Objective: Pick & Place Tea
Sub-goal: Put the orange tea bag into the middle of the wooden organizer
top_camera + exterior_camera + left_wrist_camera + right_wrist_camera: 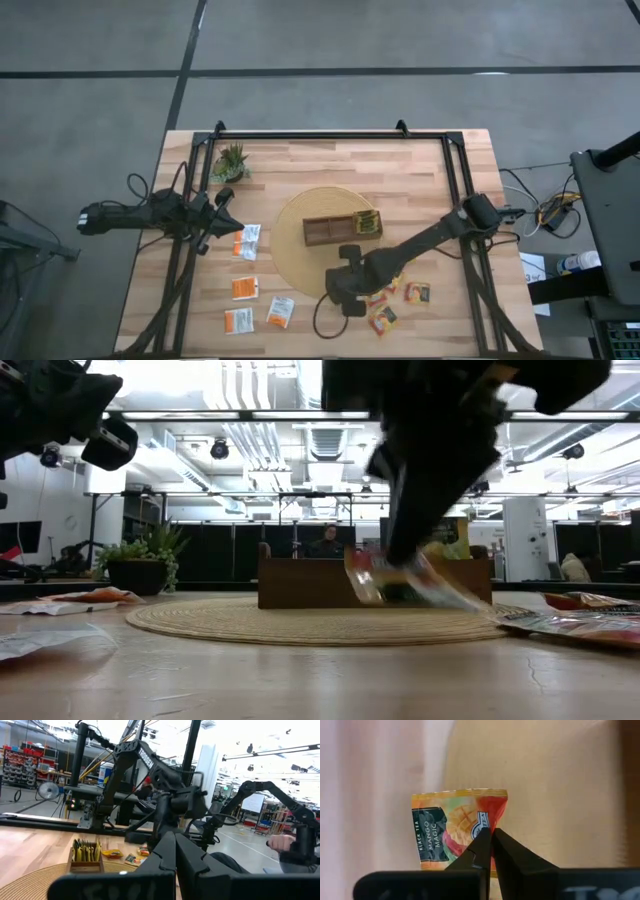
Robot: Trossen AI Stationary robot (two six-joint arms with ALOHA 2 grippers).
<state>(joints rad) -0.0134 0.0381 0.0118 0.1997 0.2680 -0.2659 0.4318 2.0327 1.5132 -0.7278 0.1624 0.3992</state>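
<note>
Between the right claw's [491,837] closed tips sits a mango sachet [457,827], pinched by its edge for lifting toward the tray [325,231]; the left claw [222,200] waits shut.

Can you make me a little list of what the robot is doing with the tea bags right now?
right gripper: shut on a mango tea sachet, by the round woven mat's edge
left gripper: shut, holding nothing, waiting near the potted plant
wooden tray: on the mat, yellow-green sachets in one end
loose sachets: white-and-orange ones on the left side, orange-red ones on the right
</note>
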